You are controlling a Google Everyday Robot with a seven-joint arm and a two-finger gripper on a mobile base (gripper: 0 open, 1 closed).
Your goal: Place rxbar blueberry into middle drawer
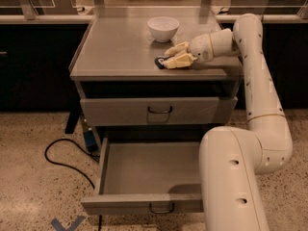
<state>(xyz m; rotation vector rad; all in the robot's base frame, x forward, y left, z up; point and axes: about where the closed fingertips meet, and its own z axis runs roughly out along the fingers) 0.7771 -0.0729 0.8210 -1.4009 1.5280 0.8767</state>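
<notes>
The rxbar blueberry point(159, 61) lies flat on the grey cabinet top point(120, 47), only its dark end showing at the left. My gripper point(166, 57) reaches in from the right and rests low over the bar. Its two pale fingers point(177, 47) are closed on the bar, the lower one covering most of it, so the gripper is shut. The middle drawer point(144, 202) is pulled out below, with a grey inside and a dark loop handle on its front.
A white bowl point(163, 28) stands on the cabinet top just behind the gripper. The upper drawer front point(125, 112) is closed. My arm's large white link point(231, 177) hangs over the open drawer's right side. A black cable point(62, 158) lies on the floor at left.
</notes>
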